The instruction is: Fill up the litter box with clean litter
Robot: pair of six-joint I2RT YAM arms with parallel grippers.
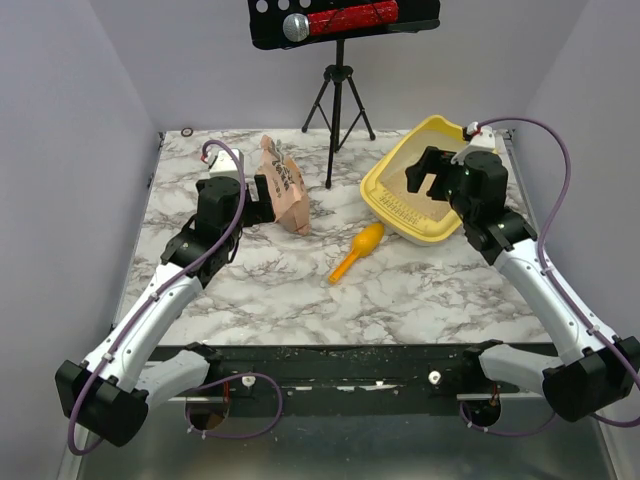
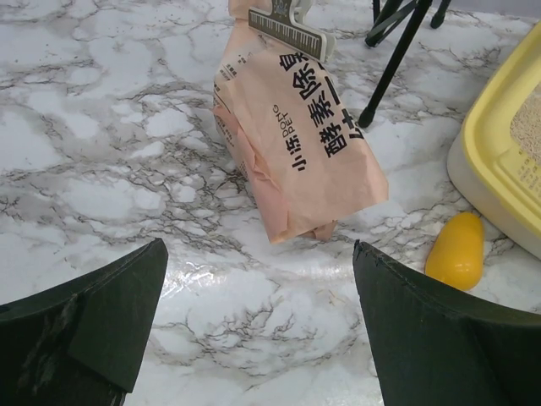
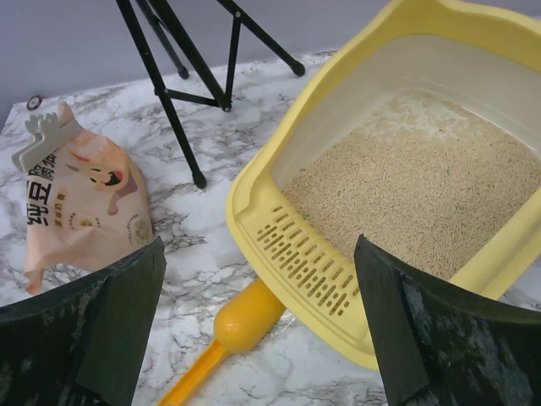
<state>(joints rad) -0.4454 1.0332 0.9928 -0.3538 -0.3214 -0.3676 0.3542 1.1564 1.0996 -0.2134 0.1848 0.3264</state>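
The left arm [image 1: 150,315] and right arm [image 1: 545,290] share white link shells and black joint housings. A purple cable [image 1: 569,165] loops along each. The fingers [image 3: 101,330] are broad matte-black wedges, scuffed with pale dust.

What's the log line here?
left gripper open, facing bag | right gripper open, at litter box | clean litter inside | scoop on table

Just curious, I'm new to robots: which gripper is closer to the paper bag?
Left. The left gripper faces the paper bag close up; the right gripper is over the litter box, well away.
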